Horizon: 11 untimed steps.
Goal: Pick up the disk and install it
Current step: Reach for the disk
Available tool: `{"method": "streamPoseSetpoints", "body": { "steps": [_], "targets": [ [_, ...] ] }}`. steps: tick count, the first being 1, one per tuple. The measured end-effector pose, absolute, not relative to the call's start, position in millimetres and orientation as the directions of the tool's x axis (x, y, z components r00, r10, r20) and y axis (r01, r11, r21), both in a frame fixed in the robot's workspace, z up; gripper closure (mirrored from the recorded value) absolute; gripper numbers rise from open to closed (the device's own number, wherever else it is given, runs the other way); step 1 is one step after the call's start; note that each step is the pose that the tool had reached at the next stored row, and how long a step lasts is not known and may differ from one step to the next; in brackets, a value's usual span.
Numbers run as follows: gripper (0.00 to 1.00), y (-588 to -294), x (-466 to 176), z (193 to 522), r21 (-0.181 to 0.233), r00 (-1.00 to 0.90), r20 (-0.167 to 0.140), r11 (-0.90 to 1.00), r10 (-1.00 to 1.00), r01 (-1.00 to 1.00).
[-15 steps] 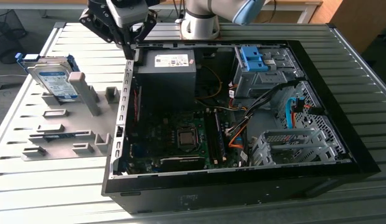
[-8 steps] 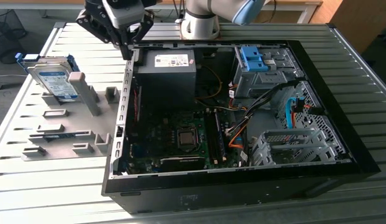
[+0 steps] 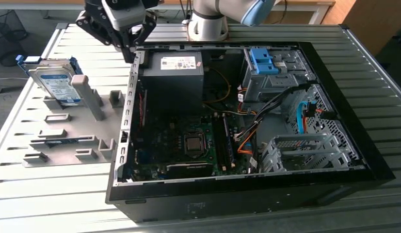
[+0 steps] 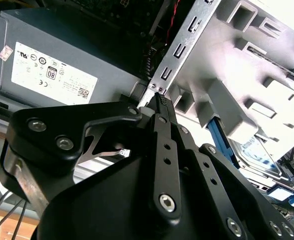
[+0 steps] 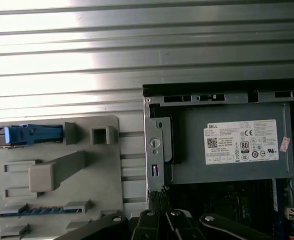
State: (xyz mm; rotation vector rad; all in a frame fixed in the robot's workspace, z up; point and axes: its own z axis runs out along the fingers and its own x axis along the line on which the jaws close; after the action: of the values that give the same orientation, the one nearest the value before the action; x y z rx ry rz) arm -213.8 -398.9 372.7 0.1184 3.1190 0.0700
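Gripper [image 3: 128, 57]: fingers are seen clenched together, nothing grasped; it is held over the open computer case's [image 3: 124, 160] wall, beside the power supply [image 3: 177, 80].
Disk [image 3: 56, 82]: stood upright in the grey holder [image 3: 71, 145], at nine o'clock from the gripper in the exterior view, apart from it.

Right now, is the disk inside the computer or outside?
Outside. The disk stands on edge in the grey holder beside the computer case, at the exterior view's left.
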Motion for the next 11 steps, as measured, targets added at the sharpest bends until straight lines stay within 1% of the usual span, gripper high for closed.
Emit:
{"method": "streamPoseSetpoints", "body": {
  "steps": [11],
  "targets": [
    [0.89,-398.9,-221.2,371.0,0.046,-0.997,-0.018,0.996,0.076,0.075]
  ]
}}
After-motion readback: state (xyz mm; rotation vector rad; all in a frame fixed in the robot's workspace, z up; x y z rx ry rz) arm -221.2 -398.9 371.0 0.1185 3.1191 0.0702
